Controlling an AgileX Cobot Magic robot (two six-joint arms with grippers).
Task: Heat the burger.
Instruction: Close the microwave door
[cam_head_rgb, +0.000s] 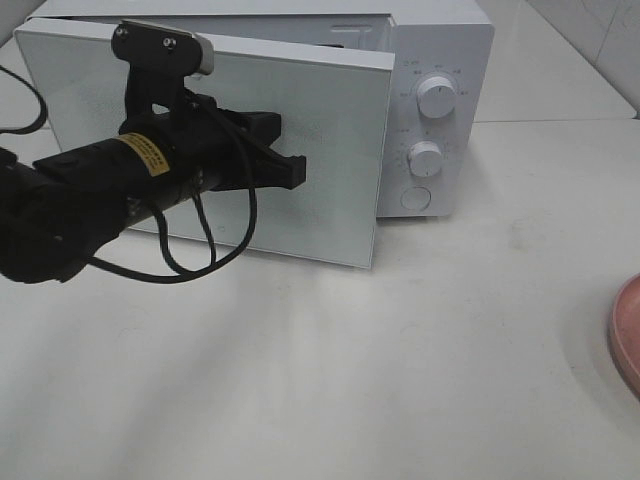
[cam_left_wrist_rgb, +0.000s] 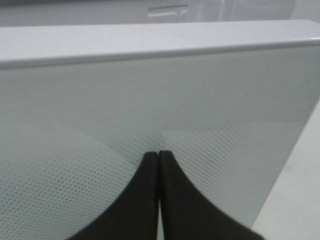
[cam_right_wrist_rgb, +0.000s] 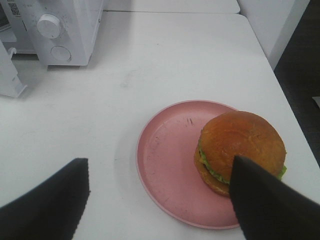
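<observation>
The burger (cam_right_wrist_rgb: 240, 145), with a glossy brown bun and green lettuce, sits on the right side of a flat pink plate (cam_right_wrist_rgb: 165, 155). It shows only in the right wrist view. My right gripper (cam_right_wrist_rgb: 160, 161) is open and empty above the plate, with one finger overlapping the burger's edge in the picture. The white microwave (cam_head_rgb: 440, 100) stands at the back with its door (cam_head_rgb: 330, 150) swung partly open. My left gripper (cam_head_rgb: 292, 170) is shut and empty, its tips (cam_left_wrist_rgb: 159, 154) against or just off the door's outer face.
Only the plate's rim (cam_head_rgb: 628, 335) shows at the right edge of the high view. The microwave has two knobs (cam_head_rgb: 436, 97) and a round button (cam_head_rgb: 415, 198). The white table (cam_head_rgb: 400, 360) ends near the plate in the right wrist view.
</observation>
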